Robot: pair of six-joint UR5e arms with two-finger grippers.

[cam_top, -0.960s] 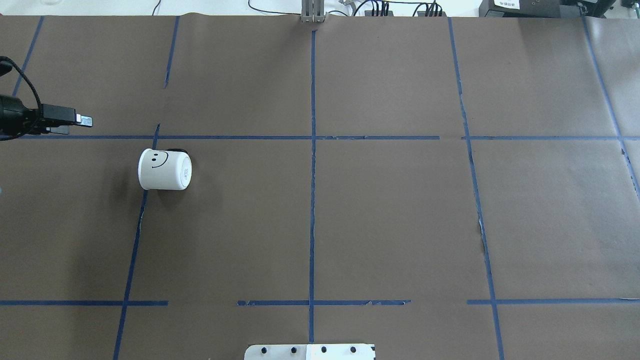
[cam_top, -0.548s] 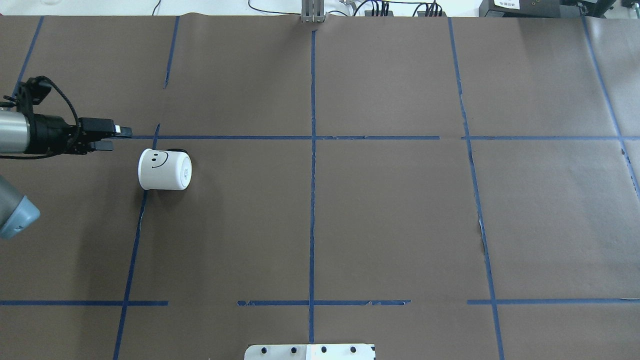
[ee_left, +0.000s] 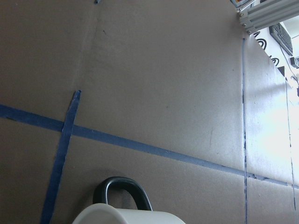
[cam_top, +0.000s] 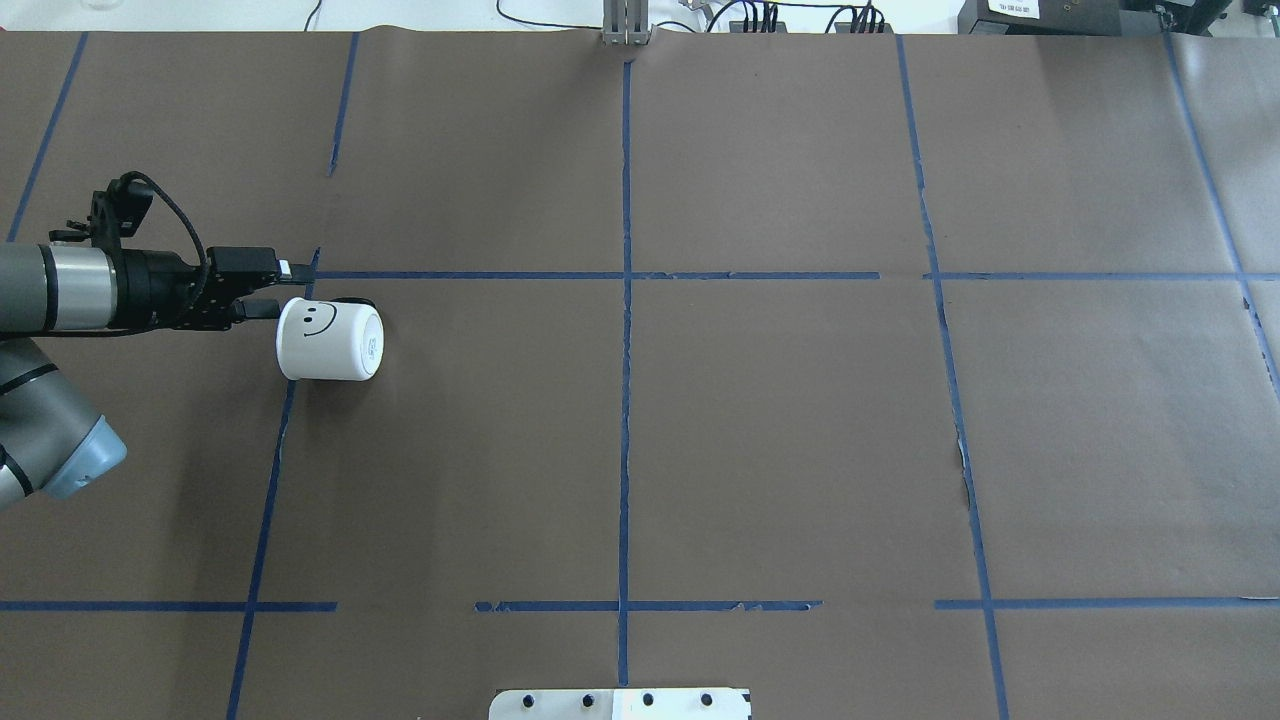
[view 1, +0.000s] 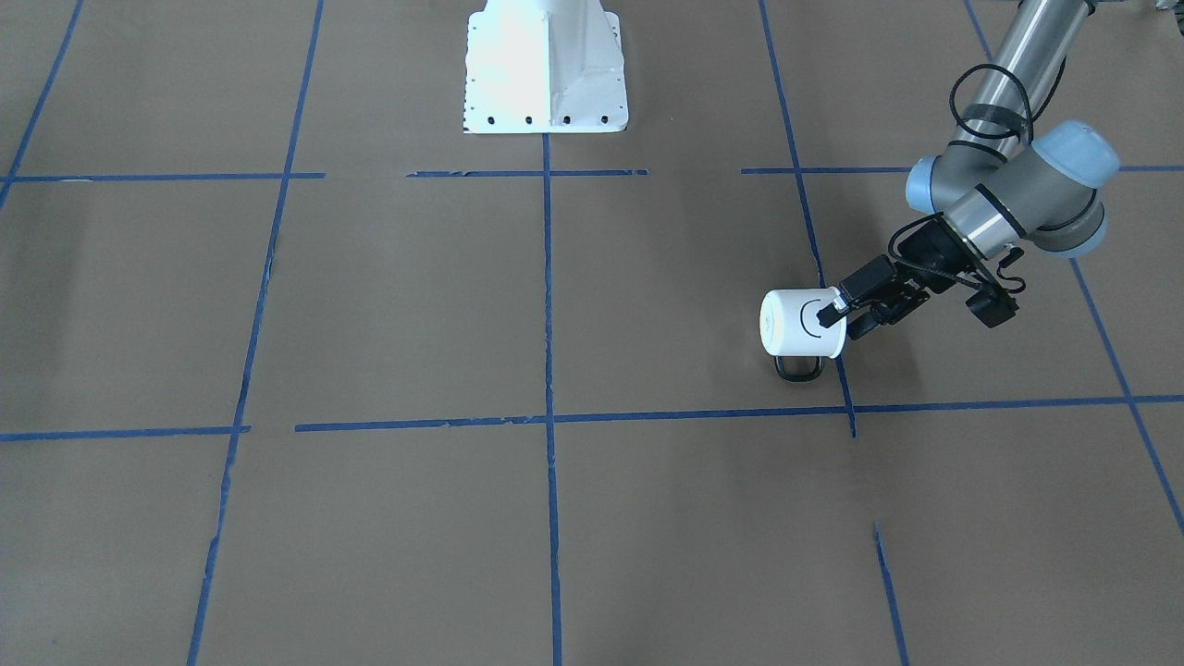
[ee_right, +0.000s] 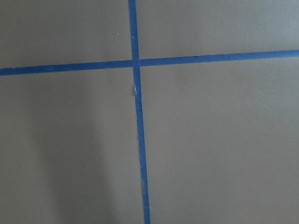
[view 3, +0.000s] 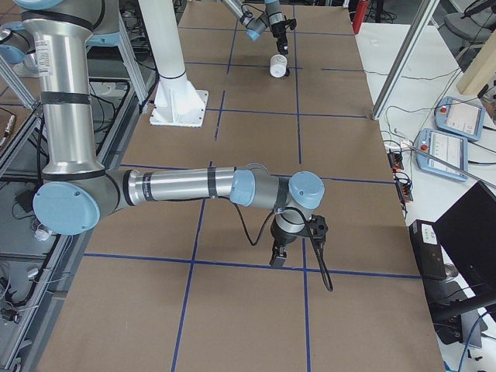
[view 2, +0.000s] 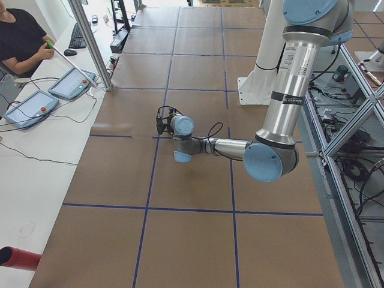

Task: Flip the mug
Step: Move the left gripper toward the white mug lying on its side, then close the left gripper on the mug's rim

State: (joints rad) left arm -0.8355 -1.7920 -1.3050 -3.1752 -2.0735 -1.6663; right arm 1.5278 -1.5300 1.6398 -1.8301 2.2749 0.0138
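The smiley mug (cam_top: pixel 330 340) lies on its side on the papered table (cam_top: pixel 780 420) (handle pointing away from the robot). The left gripper (cam_top: pixel 282 288), fingers spread, sits at its open end. The right gripper (view 3: pixel 277 256) is spread too.

mug (cam_top: pixel 330 340) lying on table (cam_top: pixel 700 450), left tool (cam_top: pixel 284 289) just beside it

Brown-papered table (cam_top: pixel 780 450) with blue tape grid (cam_top: pixel 625 400), white mug (cam_top: pixel 330 340) on its side
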